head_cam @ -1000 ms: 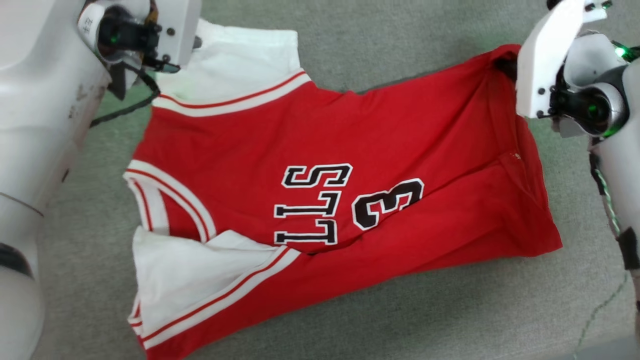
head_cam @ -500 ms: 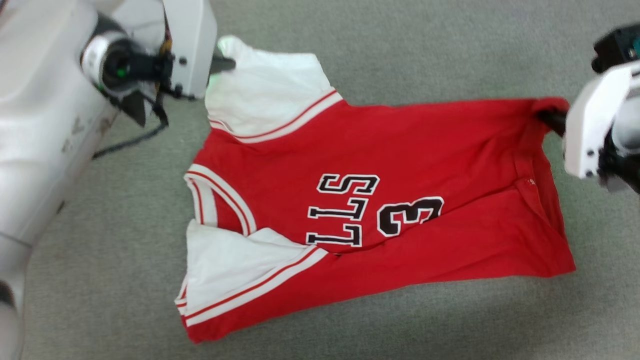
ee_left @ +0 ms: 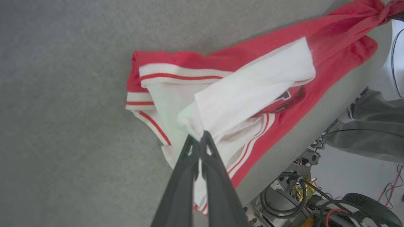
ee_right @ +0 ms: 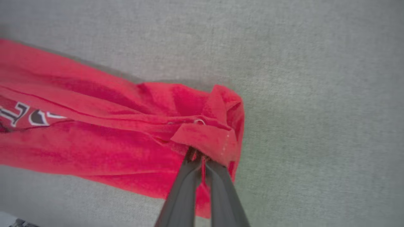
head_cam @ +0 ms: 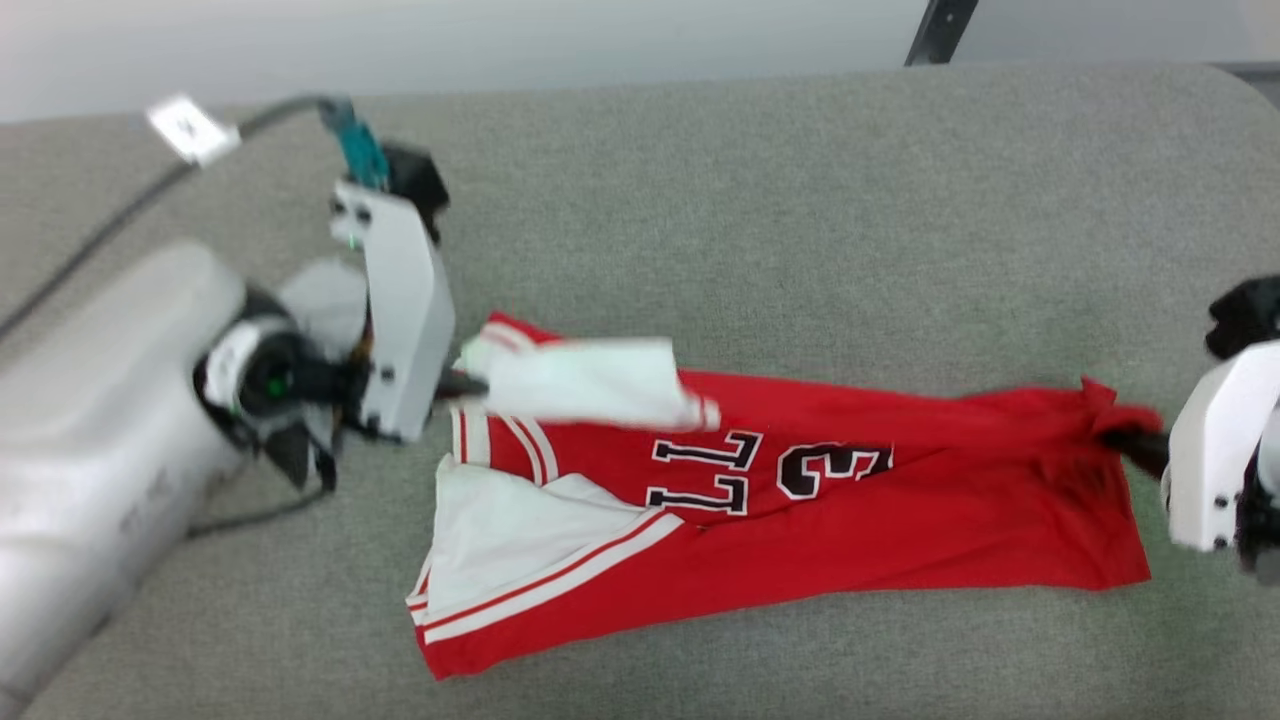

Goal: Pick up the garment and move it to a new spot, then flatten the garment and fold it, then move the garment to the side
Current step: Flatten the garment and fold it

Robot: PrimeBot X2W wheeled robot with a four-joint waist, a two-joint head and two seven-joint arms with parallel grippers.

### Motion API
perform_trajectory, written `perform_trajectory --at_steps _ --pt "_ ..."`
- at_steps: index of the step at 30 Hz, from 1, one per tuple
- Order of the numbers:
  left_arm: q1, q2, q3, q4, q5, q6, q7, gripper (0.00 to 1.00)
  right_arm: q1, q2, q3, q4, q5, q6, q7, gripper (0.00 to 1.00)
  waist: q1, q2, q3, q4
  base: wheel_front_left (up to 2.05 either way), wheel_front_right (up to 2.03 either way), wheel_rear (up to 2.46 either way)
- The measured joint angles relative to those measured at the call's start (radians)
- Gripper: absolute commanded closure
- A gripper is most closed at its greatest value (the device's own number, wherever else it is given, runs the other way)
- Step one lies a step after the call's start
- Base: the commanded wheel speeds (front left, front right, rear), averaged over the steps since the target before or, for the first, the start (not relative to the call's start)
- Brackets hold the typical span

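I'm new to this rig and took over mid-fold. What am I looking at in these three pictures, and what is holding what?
It is a two-armed robot. The wide picture comes from its head camera, looking down at a grey padded surface where a red jersey lies stretched out. The other two come from wrist cameras. One shows the left fingers shut on a white sleeve; the other shows the right fingers shut on a bunched red corner at the opposite end.
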State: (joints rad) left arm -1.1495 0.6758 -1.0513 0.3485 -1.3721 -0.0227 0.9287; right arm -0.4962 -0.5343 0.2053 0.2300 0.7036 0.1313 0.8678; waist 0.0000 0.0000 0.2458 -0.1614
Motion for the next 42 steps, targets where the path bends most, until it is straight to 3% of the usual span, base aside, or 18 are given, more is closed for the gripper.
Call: perform_trajectory --at_steps 7,10,18,25,26,27,28,29,41,42 --pt "0.126 0.048 -0.032 -0.130 -0.026 0.090 0.010 1.00 0.094 0.044 -0.044 -0.058 -0.031 0.000 0.057 1.00 0.0000 0.0000 -0.020 0.002 0.00 0.00 0.00" --pt "0.150 0.040 -0.030 -0.126 -0.047 0.118 0.006 1.00 0.094 0.073 -0.054 -0.063 -0.048 0.000 0.066 1.00 0.0000 0.0000 -0.012 -0.002 0.00 0.00 0.00" --pt "0.153 -0.015 -0.043 -0.010 -0.051 0.139 0.018 1.00 0.039 0.140 -0.037 -0.025 -0.090 0.000 0.078 1.00 0.0000 0.0000 0.025 -0.020 0.00 0.00 0.00" --pt "0.131 -0.060 -0.054 0.083 -0.044 0.136 0.038 0.98 -0.003 0.149 -0.006 0.019 -0.097 0.000 0.063 1.00 0.0000 0.0000 0.052 -0.029 0.00 0.00 0.00" --pt "0.126 -0.065 -0.056 0.091 -0.044 0.136 0.041 0.83 -0.006 0.149 -0.004 0.025 -0.096 0.000 0.059 1.00 0.0000 0.0000 0.053 -0.029 0.00 0.00 0.00" --pt "0.122 -0.068 -0.057 0.095 -0.043 0.136 0.046 0.55 -0.008 0.149 -0.003 0.031 -0.095 0.000 0.056 1.00 0.0000 0.0000 0.052 -0.028 0.00 0.00 0.00" --pt "0.118 -0.071 -0.057 0.098 -0.040 0.138 0.045 0.13 -0.008 0.148 0.000 0.037 -0.095 0.000 0.055 1.00 0.0000 0.0000 0.051 -0.027 0.00 0.00 0.00" --pt "0.111 -0.072 -0.058 0.099 -0.032 0.139 0.042 0.00 -0.009 0.147 0.002 0.043 -0.095 0.000 0.053 1.00 0.0000 0.0000 0.049 -0.025 0.00 0.00 0.00" --pt "0.087 0.004 -0.036 0.004 -0.006 0.164 0.008 0.00 -0.008 0.139 0.004 0.097 -0.105 0.000 0.066 1.00 0.0000 0.0000 -0.004 0.001 0.00 0.00 0.00" --pt "0.094 0.010 -0.031 -0.006 -0.005 0.169 -0.007 0.00 -0.001 0.140 0.004 0.106 -0.112 0.000 0.070 0.95 0.0000 0.0000 -0.009 0.004 0.00 0.00 0.00"
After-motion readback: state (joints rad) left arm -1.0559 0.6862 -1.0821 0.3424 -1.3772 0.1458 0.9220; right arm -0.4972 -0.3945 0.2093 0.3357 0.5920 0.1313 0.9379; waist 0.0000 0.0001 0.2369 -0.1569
